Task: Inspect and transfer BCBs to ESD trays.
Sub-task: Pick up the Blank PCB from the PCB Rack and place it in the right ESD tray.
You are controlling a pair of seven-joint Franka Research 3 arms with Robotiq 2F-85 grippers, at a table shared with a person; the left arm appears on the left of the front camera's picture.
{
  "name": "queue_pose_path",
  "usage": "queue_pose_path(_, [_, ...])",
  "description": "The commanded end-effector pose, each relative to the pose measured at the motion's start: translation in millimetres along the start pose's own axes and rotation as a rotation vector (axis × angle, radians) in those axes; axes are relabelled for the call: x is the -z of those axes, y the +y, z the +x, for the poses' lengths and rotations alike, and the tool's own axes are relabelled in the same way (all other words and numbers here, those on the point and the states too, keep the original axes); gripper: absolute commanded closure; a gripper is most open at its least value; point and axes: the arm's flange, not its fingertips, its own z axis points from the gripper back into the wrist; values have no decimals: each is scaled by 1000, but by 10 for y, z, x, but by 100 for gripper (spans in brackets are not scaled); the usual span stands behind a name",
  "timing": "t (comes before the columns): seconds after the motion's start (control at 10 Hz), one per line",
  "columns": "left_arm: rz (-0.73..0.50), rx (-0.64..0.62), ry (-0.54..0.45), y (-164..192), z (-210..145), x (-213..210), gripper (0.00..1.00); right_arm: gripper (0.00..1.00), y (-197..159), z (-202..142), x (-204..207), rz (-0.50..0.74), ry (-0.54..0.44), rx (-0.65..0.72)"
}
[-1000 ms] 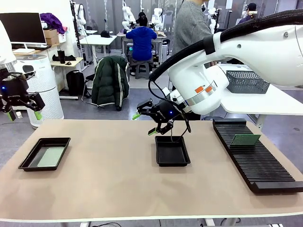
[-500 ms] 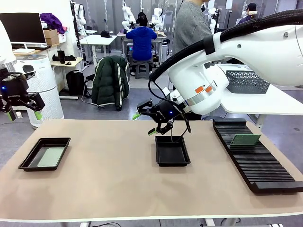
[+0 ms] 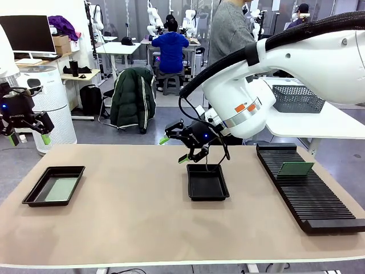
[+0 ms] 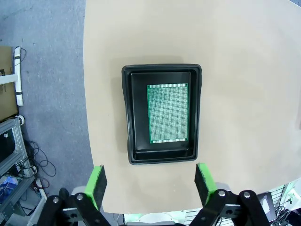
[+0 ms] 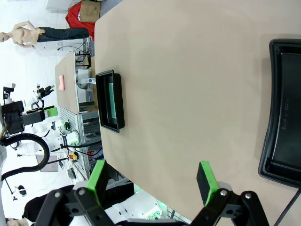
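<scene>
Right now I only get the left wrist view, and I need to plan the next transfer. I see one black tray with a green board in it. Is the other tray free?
Observer: Yes, the second ESD tray, in the middle of the table, is empty.
Operator: Where is the right gripper?
Observer: The right gripper hangs open in the air by that tray's far left corner, holding nothing.
Operator: Any boards waiting to go over?
Observer: One BCB stands tilted in the long slotted rack on the robot's right side.
</scene>
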Motion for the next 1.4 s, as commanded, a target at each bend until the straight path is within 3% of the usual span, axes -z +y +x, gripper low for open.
queue_pose_path(0.0, [1,2,-6,-7,-4,26,0,0,29,-9,3,-10,-14,15])
queue_pose_path(0.3, [1,2,-6,-7,-4,26,0,0,0,0,0,0,0,0])
queue_pose_path(0.7, [1,2,-6,-7,-4,26,0,0,91,-91,-1113,-85,-52,-123])
queue_pose_path(1.0, [1,2,-6,-7,-4,26,0,0,26,44,-1939,-171,-19,-253])
queue_pose_path(1.3, [1,2,-6,-7,-4,26,0,0,-111,263,-2615,-279,90,-398])
